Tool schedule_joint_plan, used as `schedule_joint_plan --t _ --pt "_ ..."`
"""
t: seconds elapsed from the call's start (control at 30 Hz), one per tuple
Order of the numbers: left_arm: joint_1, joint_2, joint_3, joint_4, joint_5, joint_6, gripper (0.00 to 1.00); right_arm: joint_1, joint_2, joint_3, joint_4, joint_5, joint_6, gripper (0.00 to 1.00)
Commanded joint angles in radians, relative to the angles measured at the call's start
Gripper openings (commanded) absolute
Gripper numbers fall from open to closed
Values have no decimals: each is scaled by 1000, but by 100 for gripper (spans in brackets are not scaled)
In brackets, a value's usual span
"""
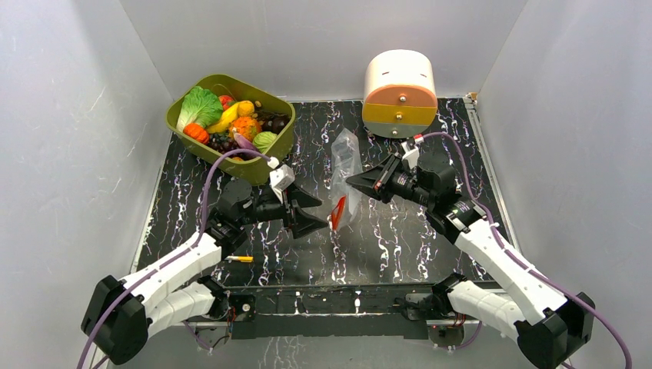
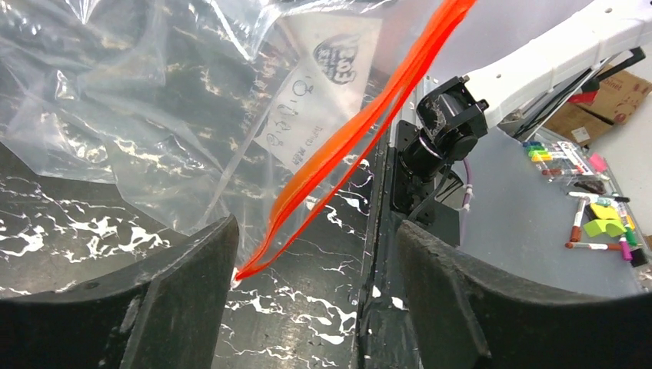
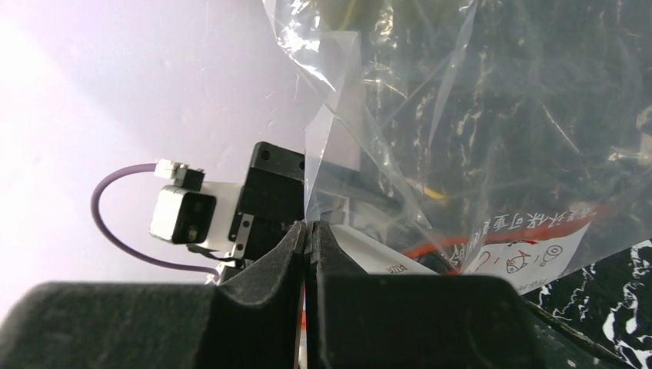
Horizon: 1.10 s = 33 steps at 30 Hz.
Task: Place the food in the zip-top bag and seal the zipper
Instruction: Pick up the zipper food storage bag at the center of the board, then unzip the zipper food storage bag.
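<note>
Two grippers meet at a clear zip-top bag (image 1: 346,161) that stands upright near the middle of the black, white-veined table (image 1: 400,238). The right gripper (image 1: 352,181) is clenched on the bag's right edge. In the right wrist view its dark fingers are pressed together with a fold of film pinched between them, holding the pouch up. The left gripper (image 1: 317,212) sits just left of the bag's near end, jaws spread wide and grasping nothing. In the left wrist view the red-orange zipper (image 2: 361,131) slants down between its two curved black fingers; the strip's lower corner lies very close to the inner face of one finger, though contact cannot be judged. The bag is thin, crinkly and see-through, with a white printed label. The zipper's two tracks stand slightly apart above the lower end. The food lies heaped in an olive-green bin (image 1: 265,163) at the far left, well apart from the bag: ruffled green lettuce (image 1: 201,106), a small orange pumpkin (image 1: 196,132), an orange round piece (image 1: 246,127), a yellow piece (image 1: 227,117) and a purple eggplant (image 1: 243,141). The left arm's wrist and its purple cable (image 1: 211,173) lie between the bin and the bag. A rounded cream-and-orange drawer box (image 1: 398,92) stands at the far edge, right of the bag. A yellow-tipped pen (image 1: 240,259) lies near the left arm.
</note>
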Motion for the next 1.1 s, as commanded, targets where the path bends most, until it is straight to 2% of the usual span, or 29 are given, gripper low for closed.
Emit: schedule_joint_plan --t 0.0,0.17,0.33,0.43,0.5,0.57,0.67,0.73,0.8,0.83,1.0,1.07 --pt "-8 40 34 51 20 10 66 2 -20 52 101 -23 28 0" --pt "-41 91 23 154 16 12 62 3 -9 72 94 -30 25 0" --pt "-59 100 42 108 -67 68 52 3 -6 72 100 -43 30 0" --pt "-61 82 49 58 -100 125 41 3 -25 58 96 -25 31 0" --pt "-63 66 53 22 -115 150 39 3 -34 56 87 -15 26 0" --pt "-62 41 57 -9 -115 172 42 3 -36 62 78 -12 18 0" --pt "-63 -16 47 -46 -129 201 60 3 -32 72 70 -13 6 0" --pt "-65 -57 26 -44 -151 218 68 3 -33 76 70 -22 2 0" --pt "-66 -89 11 -34 -166 235 70 3 -35 78 71 -28 -5 0" --pt "-66 -99 8 -29 -168 245 69 3 -36 78 74 -32 -10 0" --pt "-66 -77 40 -65 -119 303 43 3 -43 66 100 -52 -14 0" --pt "-66 -59 50 -66 -100 309 39 3 -42 66 103 -53 -10 0"
